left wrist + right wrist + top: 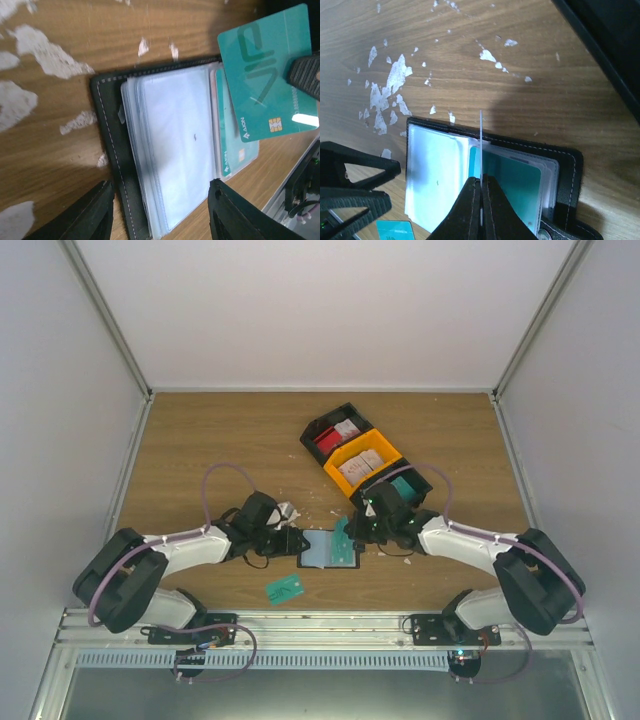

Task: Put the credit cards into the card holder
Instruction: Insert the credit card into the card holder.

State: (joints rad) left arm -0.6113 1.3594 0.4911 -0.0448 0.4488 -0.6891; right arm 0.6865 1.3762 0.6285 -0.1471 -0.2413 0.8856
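Observation:
The card holder (322,550) lies open on the table between my two grippers, with its clear sleeves (175,150) facing up. My right gripper (481,178) is shut on a teal credit card (265,75), which stands on edge (481,135) over the middle of the holder (565,170). Another teal card (512,182) sits inside a sleeve. My left gripper (161,184) is open, its fingers on either side of the holder's left half and gripping nothing. A third teal card (285,588) lies flat on the table in front of the holder.
Three joined bins stand at the back right: a black one (335,433) with red-and-white cards, a yellow one (362,462) with whitish cards, and a black one (408,483) with teal cards. White worn patches are scattered on the wood near the holder.

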